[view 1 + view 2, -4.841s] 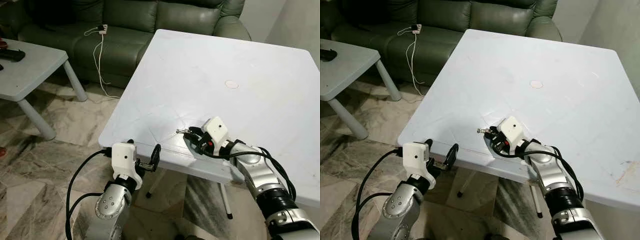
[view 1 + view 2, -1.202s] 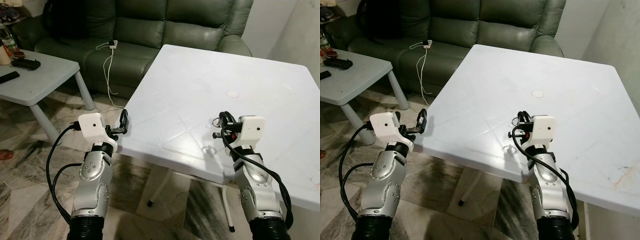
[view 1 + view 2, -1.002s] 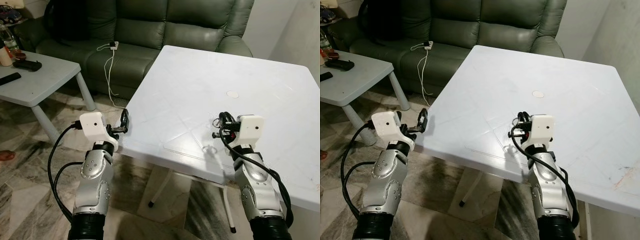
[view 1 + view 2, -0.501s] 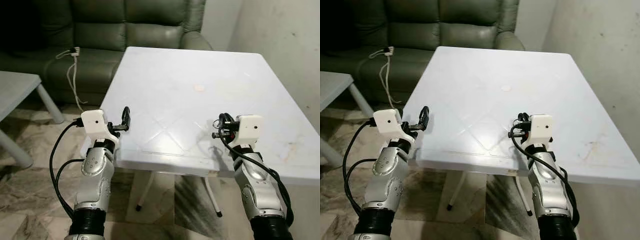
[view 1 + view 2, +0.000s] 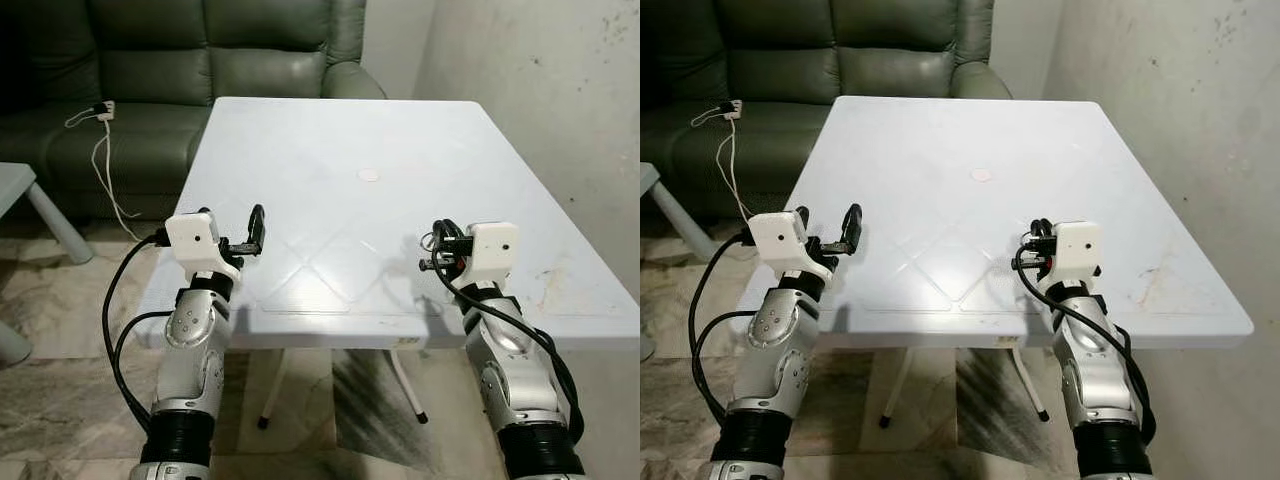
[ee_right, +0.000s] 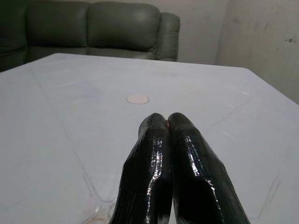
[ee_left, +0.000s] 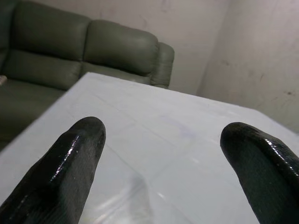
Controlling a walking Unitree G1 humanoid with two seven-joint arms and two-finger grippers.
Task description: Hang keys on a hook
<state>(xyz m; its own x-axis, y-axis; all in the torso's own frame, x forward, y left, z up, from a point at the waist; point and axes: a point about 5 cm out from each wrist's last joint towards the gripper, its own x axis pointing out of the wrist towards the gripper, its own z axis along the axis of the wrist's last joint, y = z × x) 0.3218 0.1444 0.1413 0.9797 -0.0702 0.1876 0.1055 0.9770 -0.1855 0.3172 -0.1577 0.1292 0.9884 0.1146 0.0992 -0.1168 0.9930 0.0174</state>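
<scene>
We see a white table (image 5: 340,130) with both arms raised at its near edge. The right gripper (image 5: 441,250) is over the near right part of the table, raised off the top. Its fingers (image 6: 159,154) are pressed tight together in the right wrist view, so we call it clamped on the keys (image 5: 430,240). A thin metal ring and a small dark bit stick out at the fingertips, above the table and not touching it. We can't make out how many keys there are, they're too small. The left gripper (image 5: 252,236) is over the near left corner of the table, also off the surface. Its two black fingers (image 7: 70,158) are spread wide with nothing between them, and bare tabletop shows through the gap. We note a small round pinkish mark (image 5: 369,175) near the middle of the table, well beyond both grippers. A dark green leather sofa (image 5: 200,60) stands past the far edge of the table. A white charger and cable (image 5: 100,150) lie on its seat, off the table's far left corner. A pale scuffed wall (image 5: 550,80) runs along the table's right side. The corner of a low grey side table (image 5: 12,185) shows to the left of the white table. The floor under the table is marble-patterned tile (image 5: 60,390).
</scene>
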